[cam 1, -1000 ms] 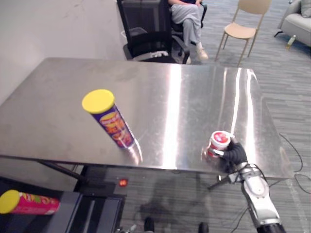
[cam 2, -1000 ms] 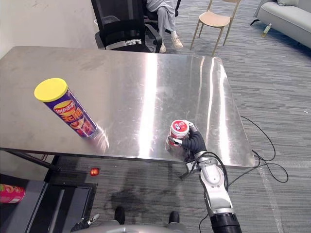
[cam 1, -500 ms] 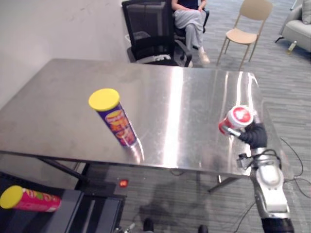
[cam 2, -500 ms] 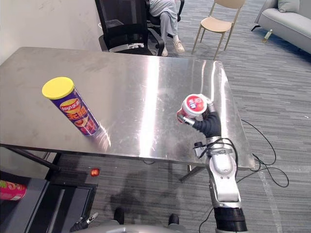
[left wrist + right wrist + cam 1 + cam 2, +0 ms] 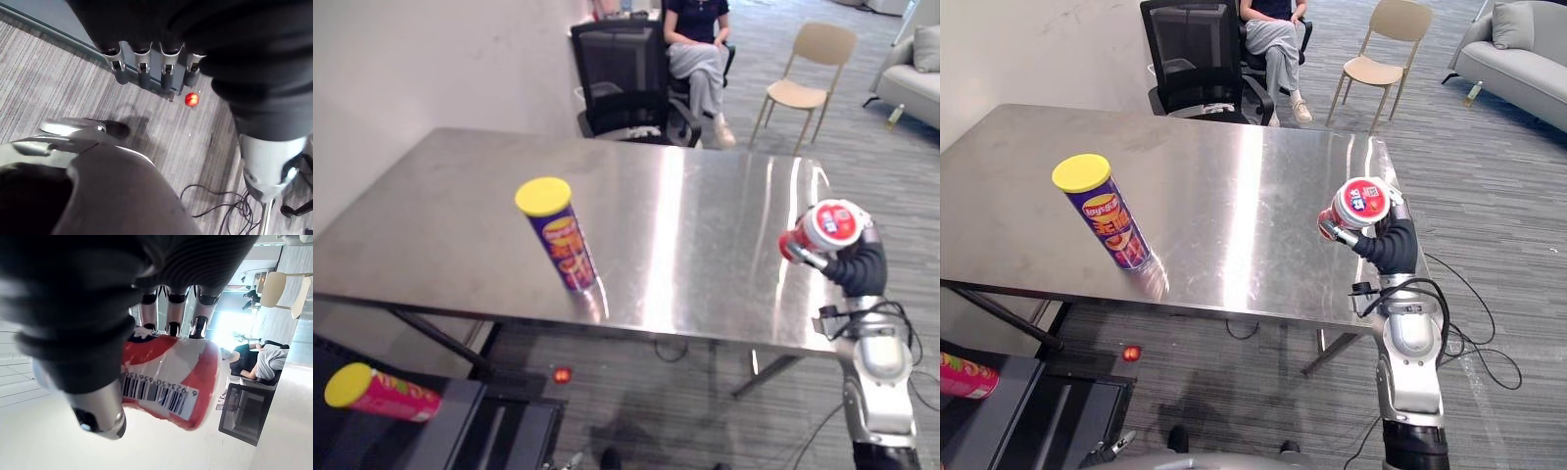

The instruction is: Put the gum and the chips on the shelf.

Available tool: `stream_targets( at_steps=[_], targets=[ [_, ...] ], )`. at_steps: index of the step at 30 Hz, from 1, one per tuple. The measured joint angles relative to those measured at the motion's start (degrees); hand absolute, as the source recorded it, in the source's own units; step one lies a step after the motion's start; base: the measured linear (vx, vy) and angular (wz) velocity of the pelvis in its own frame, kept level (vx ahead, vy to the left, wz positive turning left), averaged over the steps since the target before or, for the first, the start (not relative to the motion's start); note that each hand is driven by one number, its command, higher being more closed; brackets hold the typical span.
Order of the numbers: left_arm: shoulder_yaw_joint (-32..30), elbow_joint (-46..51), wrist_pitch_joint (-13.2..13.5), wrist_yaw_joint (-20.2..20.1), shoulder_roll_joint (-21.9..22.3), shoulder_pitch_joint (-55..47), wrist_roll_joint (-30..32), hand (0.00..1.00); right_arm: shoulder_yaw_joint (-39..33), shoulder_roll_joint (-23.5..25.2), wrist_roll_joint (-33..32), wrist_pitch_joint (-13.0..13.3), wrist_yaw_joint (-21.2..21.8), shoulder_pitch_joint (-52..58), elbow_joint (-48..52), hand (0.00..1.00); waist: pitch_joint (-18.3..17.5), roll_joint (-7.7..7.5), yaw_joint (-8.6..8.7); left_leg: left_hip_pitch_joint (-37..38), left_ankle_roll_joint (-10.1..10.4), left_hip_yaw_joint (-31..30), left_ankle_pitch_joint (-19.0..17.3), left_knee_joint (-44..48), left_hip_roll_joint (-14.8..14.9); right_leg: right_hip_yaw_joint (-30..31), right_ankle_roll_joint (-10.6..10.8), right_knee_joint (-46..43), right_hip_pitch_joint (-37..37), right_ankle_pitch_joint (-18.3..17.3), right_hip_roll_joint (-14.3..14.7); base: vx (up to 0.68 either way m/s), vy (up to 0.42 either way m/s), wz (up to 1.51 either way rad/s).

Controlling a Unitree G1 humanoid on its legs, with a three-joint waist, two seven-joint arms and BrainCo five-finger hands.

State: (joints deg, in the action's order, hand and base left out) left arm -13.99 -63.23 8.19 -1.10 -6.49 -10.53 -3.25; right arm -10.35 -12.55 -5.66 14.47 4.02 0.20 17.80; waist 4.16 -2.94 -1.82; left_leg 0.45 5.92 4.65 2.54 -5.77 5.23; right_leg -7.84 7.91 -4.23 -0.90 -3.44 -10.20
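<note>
The gum [image 5: 829, 226] is a short round tub, red with white patches, with a flat red-and-white printed lid. The right wrist view shows a white barcode label on its glossy side [image 5: 171, 377]. It sits at the right of the left eye view, in the right hand [image 5: 858, 266], whose fingers and thumb are curled round its body. The tub is tilted, with its long axis running from lower left to upper right of the frame and its lid end uppermost, facing the camera. It seems to be held clear of the table [image 5: 705, 225] at the right edge, though the gap beneath it is hard to judge.

The chips [image 5: 558, 238] are a tall, slim purple tube with a yellow plastic lid and orange print. The tube stands on its base left of centre on the table, well apart from the gum, its lid end toward the upper left of the frame. The table top is brushed steel, flat and rectangular, streaked with bright reflections.

At the lower left, a pink tube [image 5: 380, 394] with a yellow lid stands upright on a dark shelf [image 5: 460, 431].

The left hand [image 5: 144, 66] hangs over grey striped carpet, its fingers straight in a row and holding nothing.
</note>
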Motion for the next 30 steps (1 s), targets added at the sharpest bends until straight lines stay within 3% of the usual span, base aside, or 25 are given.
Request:
stream_targets(
  at_steps=[6, 9, 12, 15, 16, 17, 18, 19, 20, 22, 23, 24, 25, 27, 28, 29, 30],
  targets=[
    [-0.5, 0.1, -0.1, -0.2, -0.2, -0.5, -0.5, 0.0, 0.1, 0.0, 0.0, 0.0, 0.2, 2.1, -0.8, 1.0, -0.2, -0.45, -0.29, 0.4, 0.4, -0.2, 0.0, 1.5, 0.3, 0.5, -0.3, -5.8, -1.8, -2.9, -0.2, -0.04, -0.013, 0.0],
    [-1.6, 0.0, -0.5, -0.4, -0.2, -0.5, -1.1, 0.0, 2.2, 0.0, -0.1, -0.1, 0.3, 2.2, -2.1, 1.0, 0.4, -0.58, -0.62, -3.2, 0.6, -1.9, -1.7, 7.7, 0.7, -0.5, -1.1, -9.0, -2.8, -4.3, -0.2, -0.06, -0.052, 0.21],
    [-1.7, 0.6, -1.0, -1.4, 0.3, -0.2, -3.4, 0.0, 4.9, 0.0, -1.7, -0.1, 0.4, 2.0, -4.2, 1.0, 0.9, 0.56, -0.64, -8.2, 1.4, -8.3, -1.1, 9.8, 1.4, -6.4, -2.2, -9.6, -2.9, -5.0, 0.5, -0.12, -0.091, 0.87],
    [-1.5, 1.3, -1.2, -1.5, 1.0, 0.0, -3.3, 0.0, 5.4, -0.1, -2.0, -0.1, 0.2, 0.8, -4.7, 1.0, 1.6, 2.41, -1.64, -11.5, 1.5, -14.6, 0.8, 3.9, 2.1, -15.1, -4.0, -12.1, -4.9, -6.9, 1.0, -0.15, -0.129, 1.44],
    [-1.9, 1.0, -1.2, -1.5, 0.8, 0.3, -3.4, 0.0, 5.3, 0.0, -2.0, -0.1, 0.1, 0.0, -5.0, 1.0, 2.0, 1.23, -2.35, -11.9, -3.0, -9.9, -1.9, 1.8, 2.6, -17.7, -4.8, -10.9, -5.0, -6.8, -0.3, -0.14, -0.106, 1.47],
    [-2.2, 0.7, -1.3, -1.5, 0.7, 1.0, -3.4, 0.0, 4.6, -0.1, -2.0, -0.1, 0.0, -0.7, -5.1, 1.0, 2.6, 0.61, -2.29, -13.4, -5.7, -5.0, -2.2, 3.9, 2.6, -19.8, -5.0, -11.1, -5.0, -7.0, -1.8, -0.15, -0.069, 1.67],
    [-2.8, -0.2, -1.4, -1.5, 0.5, 2.0, -3.4, 0.0, 3.3, 0.0, -1.8, -0.1, -0.7, -1.4, -5.3, 1.0, 3.3, 0.35, -2.28, -16.9, -8.4, 3.0, -0.3, 12.4, 2.2, -24.0, -5.2, -11.7, -4.7, -7.0, -4.8, -0.14, -0.051, 1.72],
    [-3.6, -0.1, -1.4, -1.5, 1.0, 1.6, -3.4, 0.0, 2.1, 0.0, -1.7, -0.1, -1.6, -1.4, -5.4, 1.0, 3.5, 0.26, -2.25, -18.3, -9.3, 7.9, 0.1, 20.6, 2.1, -27.5, -4.9, -12.2, -4.2, -6.5, -6.6, -0.12, -0.081, 1.64],
    [-4.0, 0.0, -1.4, -1.4, 1.3, 1.4, -3.4, 0.0, 1.7, 0.0, -1.6, -0.1, -1.9, -1.4, -5.4, 1.0, 3.5, 0.83, -2.17, -18.1, -9.5, 9.7, -0.3, 24.3, 2.7, -29.1, -4.7, -12.4, -3.6, -6.4, -7.3, -0.06, -0.062, 1.3],
    [-4.8, -0.2, -1.5, -1.6, 2.2, -0.4, -3.5, 0.0, 0.7, 0.0, -1.5, -0.2, -2.4, -1.0, -5.4, 1.0, 3.3, 2.48, -1.92, -15.9, -9.0, 13.3, -6.3, 32.5, 6.0, -34.0, -4.4, -13.2, -1.6, -6.2, -8.7, -0.06, 0.042, 1.25],
    [-6.3, -0.3, -1.7, -1.8, 2.7, -0.7, -3.5, 0.0, -0.3, 0.0, -1.0, -0.2, -2.4, -0.9, -5.3, 1.0, 3.1, 2.88, -1.92, -15.3, -8.8, 15.4, -7.3, 34.4, 7.8, -36.5, -3.8, -14.1, -1.5, -5.9, -10.0, -0.05, 0.112, 1.07],
    [-6.8, -0.3, -1.8, -1.9, 2.9, -0.7, -3.6, 0.0, -0.6, 0.0, -0.9, -0.2, -2.4, -0.9, -5.3, 1.0, 3.1, 3.15, -1.9, -15.5, -8.7, 15.7, -7.1, 34.2, 7.8, -37.1, -3.6, -14.2, -1.4, -5.7, -10.1, -0.05, 0.132, 1.0],
    [-7.5, 0.0, -1.8, -1.9, 3.0, -1.1, -3.7, 0.0, -1.2, 0.3, -0.9, -0.6, -2.3, -0.5, -5.4, 1.0, 2.7, 3.3, -1.81, -15.9, -7.7, 16.9, -6.3, 32.1, 6.0, -38.1, -2.4, -12.6, -0.8, -5.2, -9.7, -0.06, 0.121, 0.87],
    [-8.6, 0.6, -1.8, -2.1, 3.3, -2.0, -4.7, 0.0, -2.3, 0.4, -0.9, -0.7, -2.1, 0.7, -5.3, 1.0, 1.6, 2.84, -1.2, -14.2, -5.6, 13.8, -5.2, 21.6, 2.2, -39.0, -2.2, -7.3, -0.1, -3.5, -8.5, -0.09, 0.163, 1.22],
    [-9.9, 0.2, -1.9, -2.5, 3.7, -2.3, -4.7, 0.0, -4.0, 1.3, -0.8, -0.8, -2.1, 1.6, -5.4, 1.0, 0.9, 3.1, -0.57, -11.8, -5.9, 14.7, -7.8, 15.4, 1.6, -42.6, -1.3, -5.2, 0.8, -1.6, -8.3, -0.05, 0.219, 1.27],
    [-11.5, -0.5, -2.4, -2.8, 3.8, -2.6, -4.6, 0.0, -5.2, 3.3, -0.9, -1.6, -2.2, 1.7, -6.3, 1.0, 1.2, 3.18, -0.62, -12.4, -5.7, 18.5, -7.6, 16.4, 2.9, -44.4, -1.3, -5.7, 1.6, -0.7, -8.6, -0.01, 0.17, 0.95],
    [-12.0, -0.6, -2.6, -3.0, 3.8, -3.2, -4.6, 0.0, -5.1, 4.2, -0.8, -1.9, -2.2, 2.1, -6.8, 1.0, 1.1, 2.71, -0.66, -12.2, -5.4, 18.5, -7.1, 16.1, 2.2, -44.9, -0.9, -5.8, 2.2, -0.4, -8.7, 0.0, 0.146, 0.7]
  ],
)
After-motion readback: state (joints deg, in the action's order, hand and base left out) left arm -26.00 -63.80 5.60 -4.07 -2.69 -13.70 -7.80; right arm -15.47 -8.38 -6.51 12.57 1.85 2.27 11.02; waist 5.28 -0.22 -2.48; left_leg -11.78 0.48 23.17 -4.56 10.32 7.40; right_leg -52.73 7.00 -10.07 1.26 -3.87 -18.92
